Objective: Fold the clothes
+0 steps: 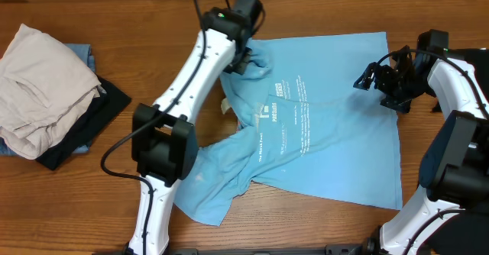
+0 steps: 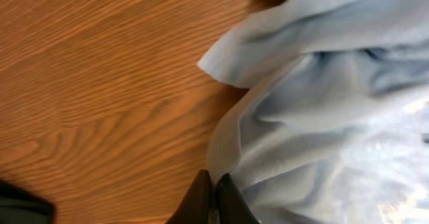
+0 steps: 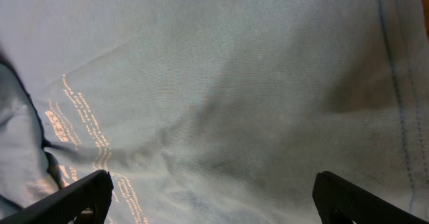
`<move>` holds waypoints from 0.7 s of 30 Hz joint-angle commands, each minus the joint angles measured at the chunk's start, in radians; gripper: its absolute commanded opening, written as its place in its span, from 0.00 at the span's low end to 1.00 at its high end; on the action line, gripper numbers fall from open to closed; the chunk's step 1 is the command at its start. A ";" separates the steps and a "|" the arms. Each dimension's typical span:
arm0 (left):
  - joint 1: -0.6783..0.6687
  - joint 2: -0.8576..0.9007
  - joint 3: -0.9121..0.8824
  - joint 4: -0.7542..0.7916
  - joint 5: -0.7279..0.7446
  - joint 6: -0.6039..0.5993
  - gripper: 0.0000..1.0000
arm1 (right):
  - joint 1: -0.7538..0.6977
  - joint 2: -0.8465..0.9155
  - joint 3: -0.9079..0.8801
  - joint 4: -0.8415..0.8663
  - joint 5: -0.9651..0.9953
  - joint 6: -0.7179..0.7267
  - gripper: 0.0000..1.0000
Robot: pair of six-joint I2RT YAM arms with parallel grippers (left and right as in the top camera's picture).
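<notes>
Wooden table, sky-blue T-shirt spread centre-right, rumpled along its left and near-left parts. Left gripper clenched on bunched fabric at the shirt's far-left edge. Right gripper jaws spread wide over the shirt's far-right part, holding nothing. Garment pile at left edge.

A warm orange-brown wooden tabletop shows around the shirt, its grain running in long wavy bands under soft, even light with faint shadows.
</notes>
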 commanded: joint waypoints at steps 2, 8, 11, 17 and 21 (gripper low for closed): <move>0.077 -0.022 0.029 -0.001 -0.014 0.069 0.04 | 0.002 -0.024 0.018 0.002 -0.009 0.003 1.00; 0.152 -0.022 0.029 0.014 -0.014 0.140 0.10 | 0.002 -0.024 0.018 0.002 -0.009 0.003 1.00; 0.174 -0.022 0.029 0.031 -0.015 0.196 0.11 | 0.002 -0.024 0.018 0.002 -0.009 0.003 1.00; 0.235 -0.022 0.026 0.044 -0.010 0.198 0.16 | 0.002 -0.024 0.018 0.002 -0.009 0.003 1.00; 0.263 -0.022 0.024 0.053 -0.010 0.198 0.18 | 0.002 -0.024 0.018 0.002 -0.009 0.003 1.00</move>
